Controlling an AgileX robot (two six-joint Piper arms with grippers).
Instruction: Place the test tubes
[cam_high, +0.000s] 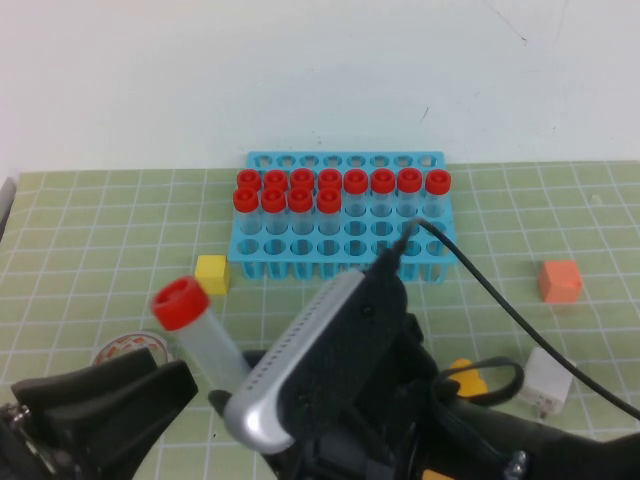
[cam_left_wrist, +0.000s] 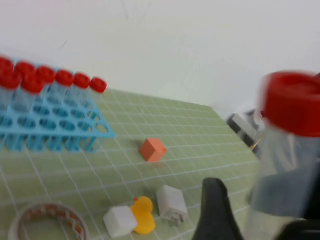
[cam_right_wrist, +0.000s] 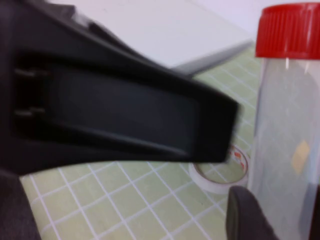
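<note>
Left claw (cam_high: 130, 395) sits low at the near left of the table, its dark fingers spread apart. In the left wrist view one black finger (cam_left_wrist: 215, 212) stands just beside the test tube (cam_high: 205, 335) without touching it. Right claw (cam_high: 238, 388) is at the near middle, mostly hidden under its own grey wrist camera. It is clamped on the lower part of the tube, and the right wrist view shows a dark finger (cam_right_wrist: 245, 217) set against the clear wall.

The tube leans a little toward the robot's left, red cap (cam_high: 180, 303) uppermost. It is held above the green gridded mat (cam_high: 90, 240), between the two claws and well short of the rack.

The blue rack (cam_high: 345, 250) stands farther back near the middle of the table. It already holds red-capped tubes: eight along one row (cam_high: 342, 181) and four more in the row in front (cam_high: 287, 200), on the robot's left side. The front rows of holes are open.

A yellow block (cam_high: 212, 272) lies just beside the rack's near left corner. An orange block (cam_high: 560, 281) sits well apart on the right. A roll of tape (cam_high: 128, 350) lies flat on the mat close to the left claw. A white boxy piece (cam_high: 545, 382) and a yellow toy duck (cam_left_wrist: 143, 221) rest near the right arm, with a small white cube (cam_left_wrist: 120, 221) touching the duck.
</note>
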